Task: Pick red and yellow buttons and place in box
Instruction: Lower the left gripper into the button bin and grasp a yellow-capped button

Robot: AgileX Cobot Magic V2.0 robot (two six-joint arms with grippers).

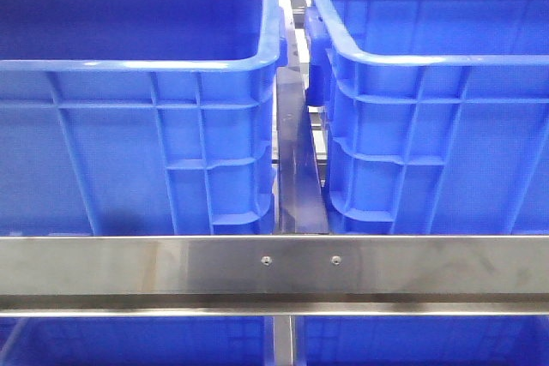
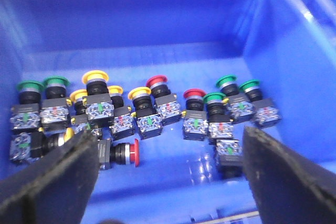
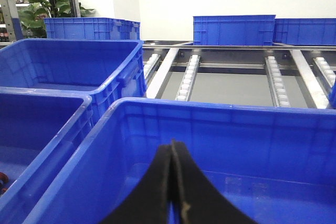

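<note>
A: What does the front view show?

B: Two blue plastic crates side by side: the left crate [image 1: 129, 117] fills the left of the frame, the right crate [image 1: 437, 117] the right, with a narrow dark gap between them. A steel rail [image 1: 274, 267] with two screws crosses the lower part of the frame. Neither arm shows there.

A: Where are the buttons?

B: In the left wrist view, on the floor of a blue bin [image 2: 157, 24]. They lie in a loose row across the middle of the frame. Yellow-capped push buttons [image 2: 95, 77] cluster left of centre, touching one another. One red push button [image 2: 157, 81] stands just right of that cluster, another red one [image 2: 194, 94] further right, and a third red button [image 2: 135, 153] lies on its side below the yellow group. Green-capped buttons [image 2: 30, 85] sit at the far left, and more green ones [image 2: 227, 81] at the far right.

A: And the left end effector [image 2: 168, 182]?

B: Open wide, its two black fingers [image 2: 58, 182] at the lower corners of the frame, above the buttons and holding nothing.

A: The right end effector [image 3: 173, 182]?

B: Closed, pads pressed together with nothing between them, over another blue crate [image 3: 220, 140] at the bottom centre of the frame. Roller tracks [image 3: 189, 74] and more blue crates [image 3: 233, 29] show in the upper part of that frame.
</note>
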